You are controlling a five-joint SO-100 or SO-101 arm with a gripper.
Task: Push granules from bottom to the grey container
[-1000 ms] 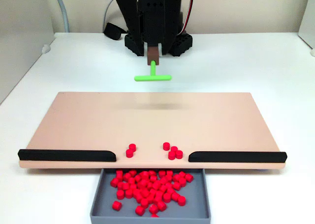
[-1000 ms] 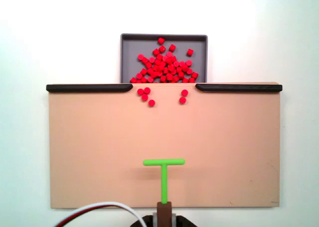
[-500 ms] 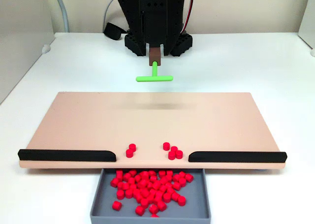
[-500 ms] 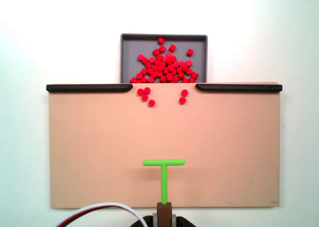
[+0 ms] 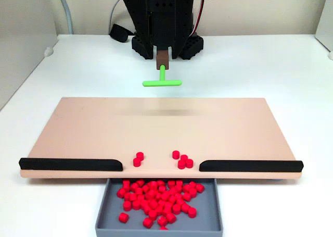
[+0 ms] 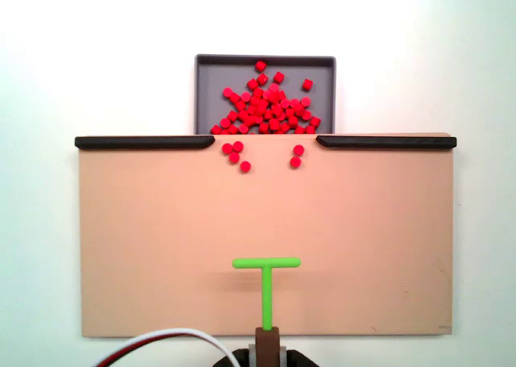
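Most of the granules (image 5: 158, 198) lie piled in the grey container (image 5: 208, 224), which sits on the white worktop (image 5: 270, 65) at the near edge of the tan board (image 5: 161, 125) in a fixed view; in both fixed views the pile is bunched toward the board side of the tray. A few granules are left on the board, in the gap between the two black strips (image 5: 70, 164): two to the left and approx. four to the right in that view (the other fixed view (image 6: 235, 152) shows them mirrored, w/ the container (image 6: 208, 85) at the top).

The green T-shaped pusher (image 5: 162, 80) hangs at the far edge of the board, crossbar toward the granules, well apart from them. Its stem runs into a brown holder on the black arm (image 5: 164, 18). The fingers can't be made out, so whether they are open or closed I cannot tell.
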